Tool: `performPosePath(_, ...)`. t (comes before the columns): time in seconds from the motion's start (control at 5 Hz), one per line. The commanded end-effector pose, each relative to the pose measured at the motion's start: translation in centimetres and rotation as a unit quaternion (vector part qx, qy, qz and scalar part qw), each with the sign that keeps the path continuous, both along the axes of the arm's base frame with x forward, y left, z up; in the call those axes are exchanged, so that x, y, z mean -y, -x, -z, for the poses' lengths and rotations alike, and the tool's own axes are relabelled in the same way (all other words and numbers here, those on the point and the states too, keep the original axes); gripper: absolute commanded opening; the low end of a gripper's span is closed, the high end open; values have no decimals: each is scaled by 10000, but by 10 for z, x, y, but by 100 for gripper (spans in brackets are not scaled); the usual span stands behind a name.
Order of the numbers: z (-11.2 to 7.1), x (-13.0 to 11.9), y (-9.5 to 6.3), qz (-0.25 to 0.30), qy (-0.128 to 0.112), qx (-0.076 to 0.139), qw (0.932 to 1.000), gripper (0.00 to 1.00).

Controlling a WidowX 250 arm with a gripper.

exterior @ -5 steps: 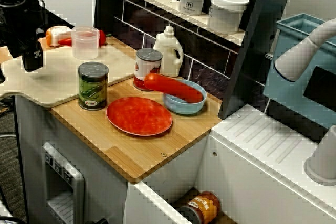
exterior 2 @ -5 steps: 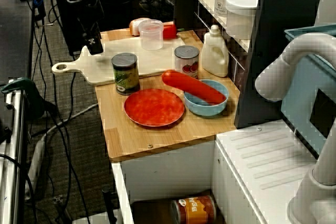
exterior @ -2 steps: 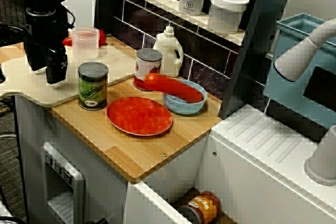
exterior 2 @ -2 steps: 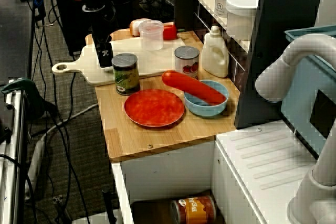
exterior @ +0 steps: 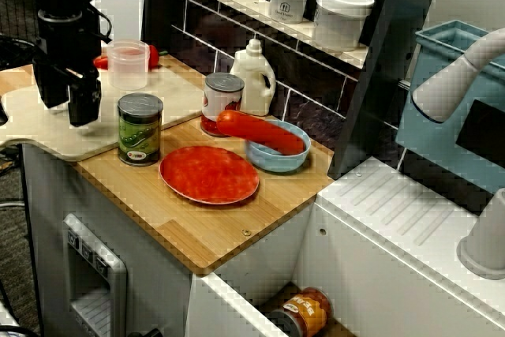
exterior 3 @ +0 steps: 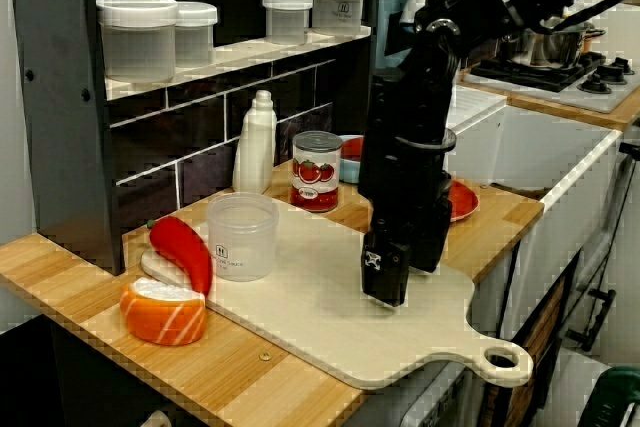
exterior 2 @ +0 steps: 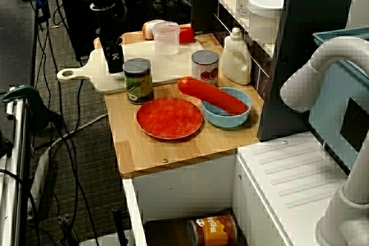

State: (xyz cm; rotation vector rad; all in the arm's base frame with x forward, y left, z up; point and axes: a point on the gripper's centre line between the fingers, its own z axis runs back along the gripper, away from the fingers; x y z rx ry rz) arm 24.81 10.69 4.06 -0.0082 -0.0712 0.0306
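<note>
The end effector [exterior: 69, 110], spread and empty, has swung in beside the green can [exterior: 140, 129] (hovering low over the cutting board [exterior: 31, 133]).

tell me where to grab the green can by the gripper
Probably its straight side wall at mid-height. The green can stands upright at the edge of the cutting board. Come from the board side, where the gripper hangs, since the red plate lies close opposite.
</note>
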Motion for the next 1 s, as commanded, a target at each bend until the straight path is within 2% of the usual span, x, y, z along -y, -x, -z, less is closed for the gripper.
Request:
performPosePath(0.0, -5, 5, 2, 15, -108, 106, 9999, 100)
performPosePath(0.8, -20, 7, -16, -88, -19, 34, 10000, 100)
